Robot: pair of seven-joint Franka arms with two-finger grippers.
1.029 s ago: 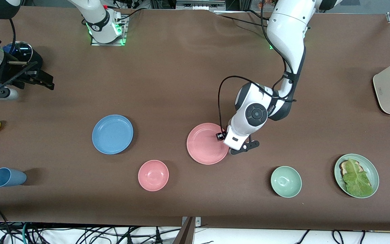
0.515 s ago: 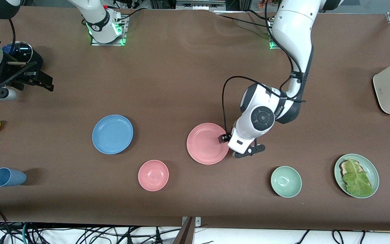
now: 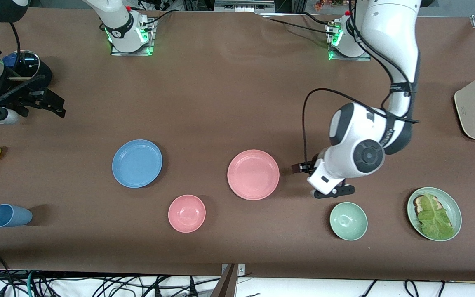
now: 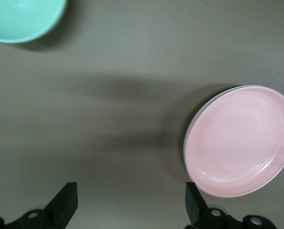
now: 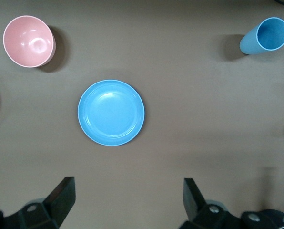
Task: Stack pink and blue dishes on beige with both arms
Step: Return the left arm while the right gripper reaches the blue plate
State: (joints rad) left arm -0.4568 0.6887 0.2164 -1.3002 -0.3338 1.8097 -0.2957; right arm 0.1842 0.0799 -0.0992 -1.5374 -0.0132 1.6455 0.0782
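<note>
Between pink plate point(image 3: 253, 174) and green bowl point(image 3: 348, 221), left gripper point(image 3: 324, 181) hangs open, wrist bent downward

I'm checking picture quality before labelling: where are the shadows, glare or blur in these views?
Front view: even overhead light, sharp, with soft shadows beside the blue cup and pink bowl. Left wrist view: softly blurred, the arm's broad shadow on the table beside the pink plate. Right wrist view: sharper, mild sheen on the blue plate.
</note>
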